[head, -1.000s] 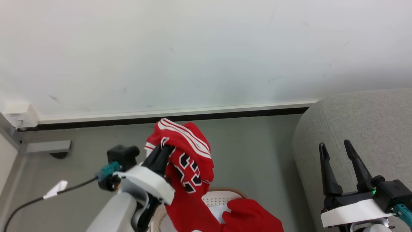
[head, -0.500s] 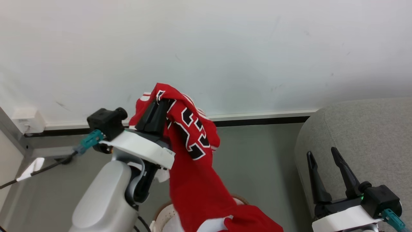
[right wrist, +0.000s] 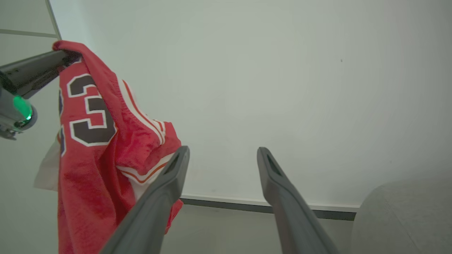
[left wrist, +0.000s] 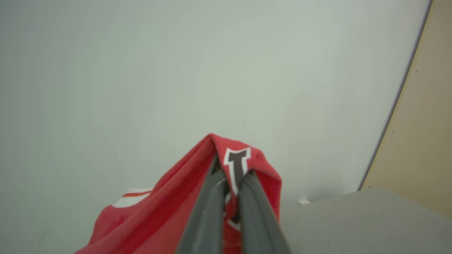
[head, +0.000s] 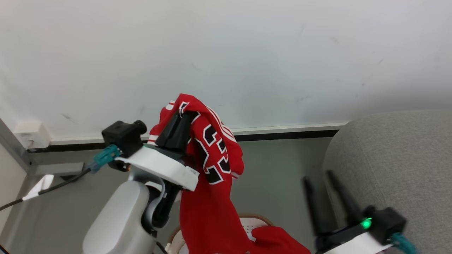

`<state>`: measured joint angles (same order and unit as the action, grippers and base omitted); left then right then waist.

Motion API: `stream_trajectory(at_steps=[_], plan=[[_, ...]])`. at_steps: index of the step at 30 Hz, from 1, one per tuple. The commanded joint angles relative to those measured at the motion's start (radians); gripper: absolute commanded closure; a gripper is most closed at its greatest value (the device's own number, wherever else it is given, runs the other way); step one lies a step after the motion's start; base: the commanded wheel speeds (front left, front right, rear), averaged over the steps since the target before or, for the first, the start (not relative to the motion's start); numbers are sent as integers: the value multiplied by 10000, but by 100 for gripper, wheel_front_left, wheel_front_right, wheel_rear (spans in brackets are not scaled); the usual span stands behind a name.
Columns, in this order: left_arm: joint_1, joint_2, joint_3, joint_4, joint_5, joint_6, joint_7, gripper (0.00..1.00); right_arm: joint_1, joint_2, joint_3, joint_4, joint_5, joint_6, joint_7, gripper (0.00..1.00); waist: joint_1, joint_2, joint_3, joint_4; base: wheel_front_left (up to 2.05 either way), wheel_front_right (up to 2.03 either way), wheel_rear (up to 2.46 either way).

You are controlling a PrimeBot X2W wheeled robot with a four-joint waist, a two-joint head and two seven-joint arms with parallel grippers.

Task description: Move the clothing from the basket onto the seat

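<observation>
My left gripper [head: 183, 114] is shut on a fold of the red jersey [head: 212, 176] and holds it up before the white wall; the cloth hangs down from the fingers [left wrist: 212, 208] toward the basket [head: 259, 224] at the bottom edge. A plain red piece [head: 279, 240] lies over the basket's rim. The jersey [right wrist: 91, 148] with its black-and-white numerals also hangs at the left of the right wrist view. My right gripper [head: 319, 183] stands open and empty at the lower right, beside the grey seat [head: 395, 165].
A white wall with a dark baseboard [head: 282, 134] runs behind. Grey floor [head: 275, 169] lies between the basket and the seat. A cable with a white tag [head: 39, 187] trails at the left. A beige panel [left wrist: 420, 134] stands beyond the seat [left wrist: 360, 218] in the left wrist view.
My left gripper has lifted the jersey well above the basket, so more cloth hangs free. My right gripper has moved left and lower in the head view, still open.
</observation>
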<state>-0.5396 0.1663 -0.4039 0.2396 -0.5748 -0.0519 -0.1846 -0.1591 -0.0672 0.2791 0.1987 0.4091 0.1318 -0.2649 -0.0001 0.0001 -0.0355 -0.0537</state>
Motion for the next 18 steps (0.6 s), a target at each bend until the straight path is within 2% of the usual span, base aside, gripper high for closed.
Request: stream_trajectory(at_steps=[1, 6, 10, 14, 18], plan=[[30, -24, -78, -81, 49, -42, 56, 100, -147, -167, 752, 59, 248, -21, 9, 0, 1, -1, 18, 77, 0, 0, 0], [-222, -137, -327, -14, 116, -91, 178, 100, -707, -519, 2889, 190, 1278, -21, 9, 0, 1, -1, -1, 382, 0, 0, 0], [-440, -336, -590, 115, 109, -184, 302, 100, -1256, -736, 4160, 556, 1790, -21, 8, 0, 1, -1, -68, 800, 0, 0, 0], [-630, -579, -926, 274, 26, -293, 367, 100, -1728, -720, 4941, 1039, 2085, -21, 9, 0, 1, -1, -130, 1228, 0, 0, 0], [-713, -812, -1326, 310, -121, -401, 399, 100, -2203, -600, 5049, 1874, 1824, -21, 8, 0, 1, -1, -193, 1614, 0, 0, 0]])
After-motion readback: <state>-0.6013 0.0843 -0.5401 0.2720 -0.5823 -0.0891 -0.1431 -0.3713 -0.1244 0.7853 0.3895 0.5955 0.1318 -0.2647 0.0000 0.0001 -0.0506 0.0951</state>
